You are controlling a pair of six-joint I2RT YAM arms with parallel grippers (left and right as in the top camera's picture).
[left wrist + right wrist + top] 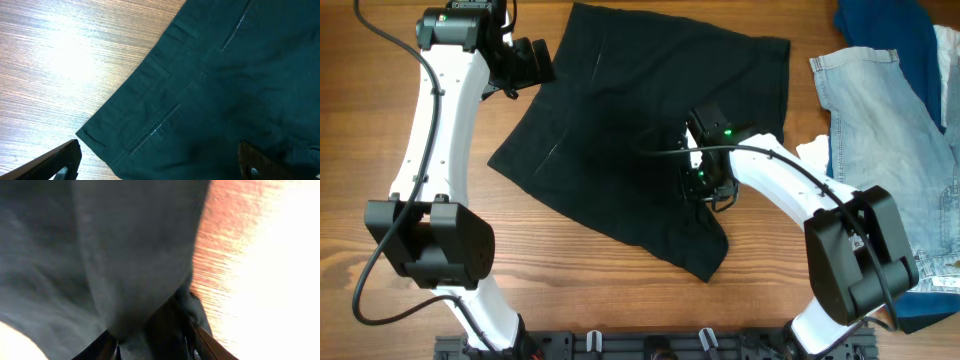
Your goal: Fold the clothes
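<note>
One pair of black shorts (pixel 640 130) is spread on the worktop (pixel 580 300), toward the far edge. The right gripper (pixel 705 180) is closing on fabric; the left gripper (pixel 525 62) is held wide over the waistband (pixel 145 80). With that side unheld, the fold could be dragged crooked.

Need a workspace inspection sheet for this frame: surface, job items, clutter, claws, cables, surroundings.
Surface: wooden table, grain visible.
Job's things: black shorts spread mid-table, not yet folded.
Clutter: pale blue denim garment and dark blue cloth at the right edge.
Claws: left claw open, over the waistband corner; right claw partly open, closing on a bunched fold of the shorts.
Cables: black cable along the left arm; another runs over the right arm.
Surroundings: black rail at the near edge; otherwise nothing seen.
</note>
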